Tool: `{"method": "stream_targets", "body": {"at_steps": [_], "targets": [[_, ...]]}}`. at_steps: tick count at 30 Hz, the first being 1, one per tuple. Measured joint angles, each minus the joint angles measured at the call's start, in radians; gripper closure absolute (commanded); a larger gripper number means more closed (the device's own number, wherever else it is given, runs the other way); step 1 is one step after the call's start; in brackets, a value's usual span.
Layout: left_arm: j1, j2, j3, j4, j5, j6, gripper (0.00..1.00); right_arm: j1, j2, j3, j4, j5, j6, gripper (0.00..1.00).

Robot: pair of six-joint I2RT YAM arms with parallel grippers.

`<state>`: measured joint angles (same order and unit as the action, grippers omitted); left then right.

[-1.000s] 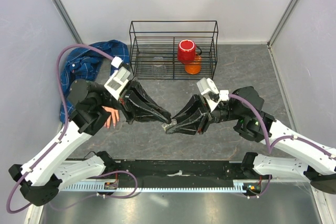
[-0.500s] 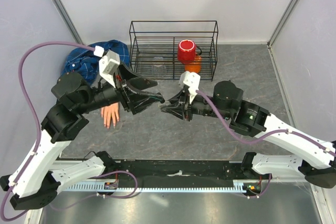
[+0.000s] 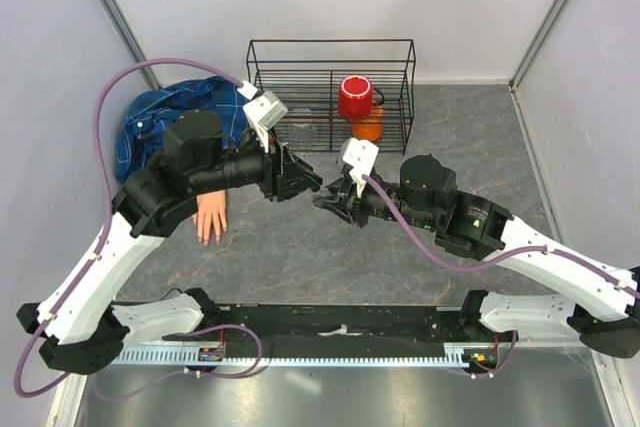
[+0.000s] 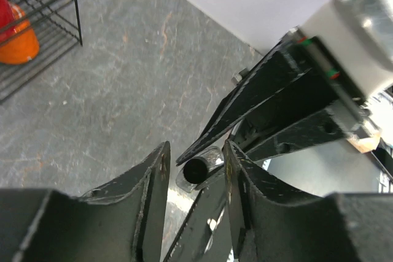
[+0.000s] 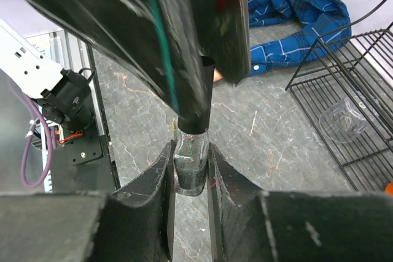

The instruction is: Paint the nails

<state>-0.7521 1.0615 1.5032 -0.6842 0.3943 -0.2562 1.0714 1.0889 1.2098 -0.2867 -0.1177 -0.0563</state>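
Observation:
The peach fake hand point(image 3: 210, 217) lies palm down at the left of the table, its blue plaid sleeve point(image 3: 160, 122) behind it. Its nails point(image 3: 208, 239) are too small to make out. My right gripper point(image 5: 190, 154) is shut on a small glass bottle point(image 5: 191, 173) of clear polish with a black cap point(image 5: 195, 99), held above the table's middle point(image 3: 325, 199). My left gripper point(image 4: 195, 154) faces it with one jaw on each side of the cap point(image 4: 196, 169). A gap shows, so it is open. In the top view its tips point(image 3: 312, 185) meet the right gripper's.
A black wire rack point(image 3: 330, 47) stands at the back with a red mug point(image 3: 355, 97), an orange object point(image 3: 368, 129) and a clear plastic cup point(image 5: 344, 118) in it. The blue shirt point(image 5: 288, 4) lies bunched at the back left. Grey walls close in both sides.
Both grippers have moved back from near the table's front middle and come lower, still tip to tip. The left arm turned and now points level at the bottle.

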Motion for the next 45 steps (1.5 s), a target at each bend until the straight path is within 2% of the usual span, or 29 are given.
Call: {"method": "stream_targets", "body": {"at_steps": [11,15,16,17,18,20,21,23,24,30,37,41,45], "targets": [[0.0,0.018,0.022,-0.048,0.029,0.008,0.81,0.0,-0.014,0.0,0.0,0.003,-0.001,1.0],[0.0,0.018,0.022,-0.048,0.035,0.008,0.98,0.0,-0.014,0.0,0.0,0.002,-0.001,1.0],[0.0,0.018,0.022,-0.048,0.036,0.008,0.98,0.0,-0.014,0.0,0.0,0.002,-0.001,0.97],[0.0,0.018,0.022,-0.047,0.036,0.008,0.98,0.0,-0.014,0.0,0.0,0.003,-0.001,0.91],[0.0,0.018,0.022,-0.047,0.036,0.008,0.98,0.0,-0.015,0.0,0.0,0.003,0.0,0.7],[0.0,0.019,0.022,-0.045,0.035,0.01,0.98,0.0,-0.015,0.0,0.0,0.012,0.003,0.49],[0.0,0.019,0.021,-0.042,0.034,0.012,0.98,0.0,-0.016,-0.001,0.0,0.02,0.01,0.32],[0.0,0.016,0.011,-0.025,0.016,0.019,0.98,0.002,-0.023,-0.009,0.001,0.05,0.025,0.18],[0.0,0.015,0.002,-0.012,0.0,0.024,0.98,0.003,-0.03,-0.018,0.0,0.073,0.029,0.02],[0.0,0.048,-0.047,0.047,-0.201,0.049,0.98,0.003,-0.111,-0.138,-0.015,0.299,0.113,0.02],[0.0,0.167,-0.21,0.226,-0.453,0.023,0.98,0.002,-0.276,-0.332,-0.118,0.723,0.386,0.02],[0.0,0.318,-0.272,0.332,-0.529,-0.061,0.98,0.001,-0.364,-0.381,-0.21,0.869,0.532,0.02],[-0.005,0.515,-0.269,0.427,-0.586,-0.132,0.98,0.001,-0.421,-0.387,-0.254,0.941,0.593,0.02]]}}
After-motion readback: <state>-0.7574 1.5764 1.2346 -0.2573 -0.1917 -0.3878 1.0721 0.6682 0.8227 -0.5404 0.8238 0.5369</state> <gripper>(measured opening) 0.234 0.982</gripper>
